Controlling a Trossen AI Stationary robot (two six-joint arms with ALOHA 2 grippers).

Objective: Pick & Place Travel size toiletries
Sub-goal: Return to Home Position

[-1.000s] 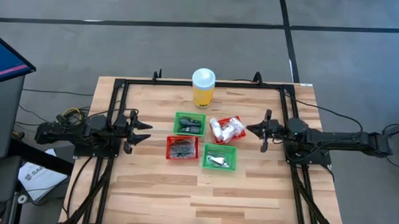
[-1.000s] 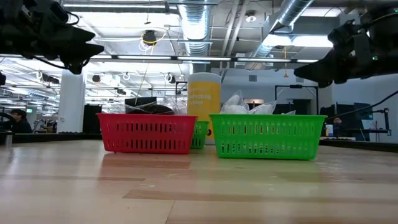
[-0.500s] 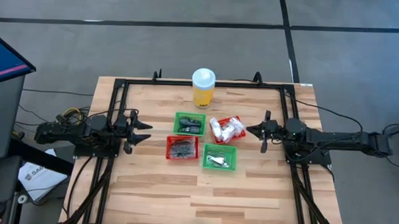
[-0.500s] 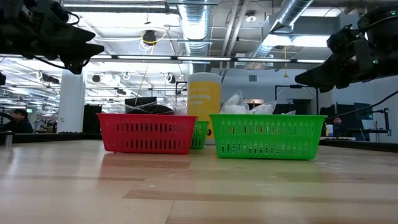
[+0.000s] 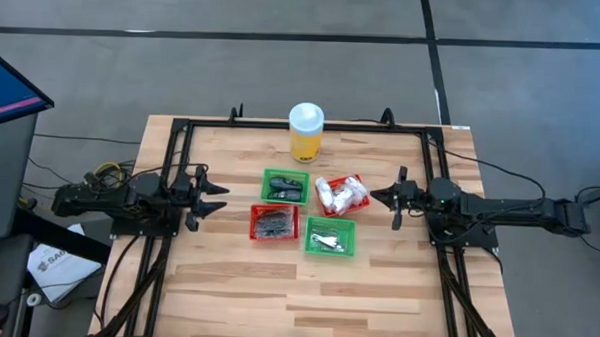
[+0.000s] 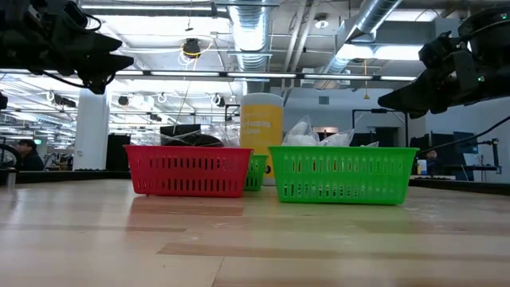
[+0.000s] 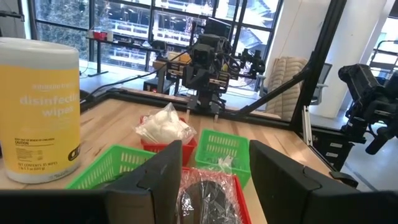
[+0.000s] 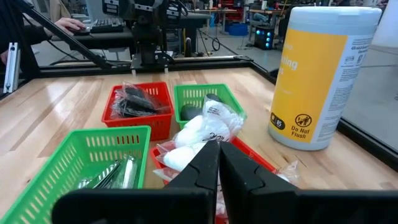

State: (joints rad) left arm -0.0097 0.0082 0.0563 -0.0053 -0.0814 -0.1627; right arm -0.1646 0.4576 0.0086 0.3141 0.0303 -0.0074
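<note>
The travel size toiletries lie sorted in four mesh baskets at the table's middle. White-and-clear packets [image 8: 200, 134] fill the far right red basket [image 5: 341, 195]. Black oblong pieces sit in the far left green basket [image 5: 284, 186]. Dark wrapped pieces [image 7: 208, 198] are in the near left red basket [image 5: 274, 222]. Slim silvery pieces [image 8: 115, 173] are in the near right green basket [image 5: 331, 236]. My left gripper [image 5: 215, 197] hovers open, left of the baskets, pointing level at them. My right gripper [image 5: 377, 196] hovers shut, right of the baskets, above table height.
A tall yellow wipes bottle with a white cap [image 5: 306, 132] stands on the table behind the baskets, near the far edge. A black frame [image 5: 281, 126] runs around the table. Bare wood lies in front of the baskets toward the near edge [image 5: 305, 299].
</note>
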